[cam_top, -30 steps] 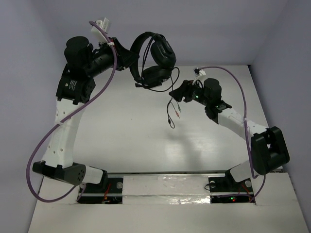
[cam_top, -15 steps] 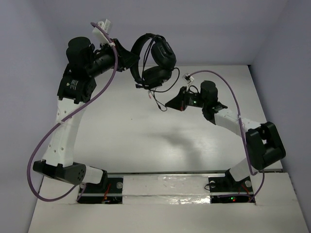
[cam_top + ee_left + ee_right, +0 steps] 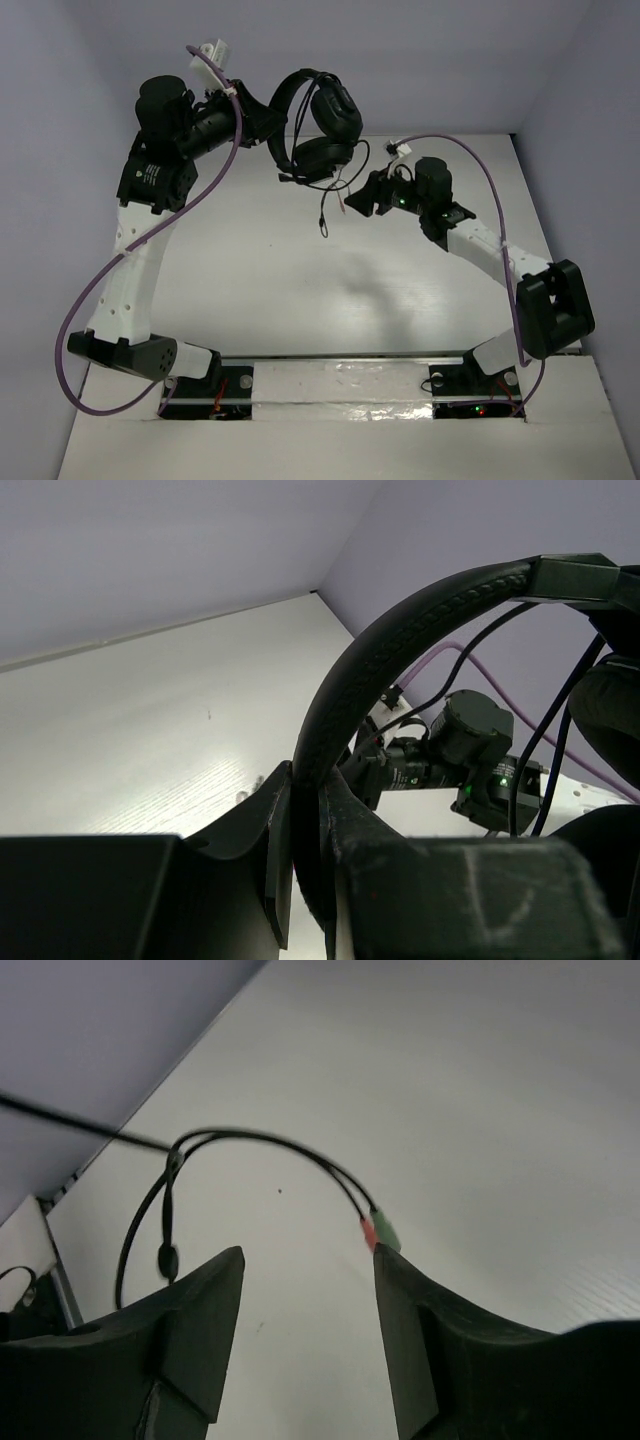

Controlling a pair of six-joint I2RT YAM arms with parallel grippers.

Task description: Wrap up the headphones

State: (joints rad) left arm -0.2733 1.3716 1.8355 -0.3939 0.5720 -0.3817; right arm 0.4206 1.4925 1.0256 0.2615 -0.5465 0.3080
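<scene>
Left gripper clamped on headband — holds headphones aloft over table so cable hangs free for winding. Right gripper spread wide, nothing between fingers — red and green plugs dangle just beyond, likely next grab.

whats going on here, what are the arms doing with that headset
The left gripper is clamped on the headband of the black headphones, holding them up above the table. Their thin cable dangles loose, ending in red and green plugs. The right gripper is open with those plugs just ahead of its fingers, not gripping anything. That loose end is not yet wound up.
</scene>
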